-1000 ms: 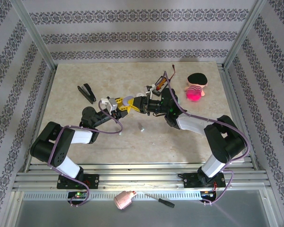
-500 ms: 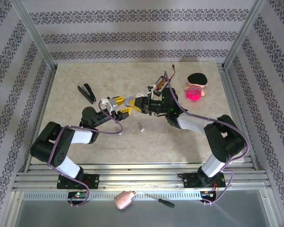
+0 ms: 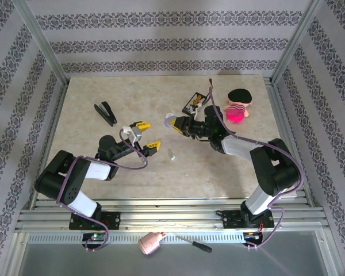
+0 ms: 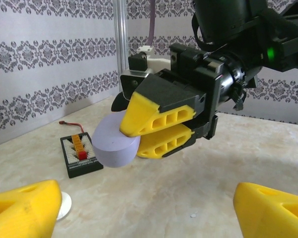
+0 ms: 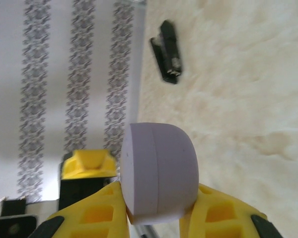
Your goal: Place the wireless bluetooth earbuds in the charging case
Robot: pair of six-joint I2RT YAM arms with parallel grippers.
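The charging case (image 5: 159, 171) is a lavender oval shell, closed, pinched between my right gripper's (image 5: 159, 196) yellow fingers. From the left wrist it shows as the case (image 4: 111, 146) sticking out of the right gripper (image 4: 134, 140), well above the table. From above, the right gripper (image 3: 172, 122) is at mid-table. My left gripper (image 3: 149, 135) stands open a little to its left and nearer, holding nothing; its yellow fingers (image 4: 25, 208) frame the bottom of the left wrist view. One tiny pale earbud (image 3: 172, 155) lies on the table between the arms.
A black battery holder with wires (image 3: 194, 103) lies behind the right gripper, and a pink doll (image 3: 237, 106) to its right. A black stapler (image 3: 106, 112) rests at the back left. A white disc (image 4: 63, 204) lies by my left finger. A screwdriver (image 3: 195, 244) sits on the front rail.
My left gripper opened, let go of the case and drew back toward the near left. The right gripper, still shut on the case, shifted slightly right and away.
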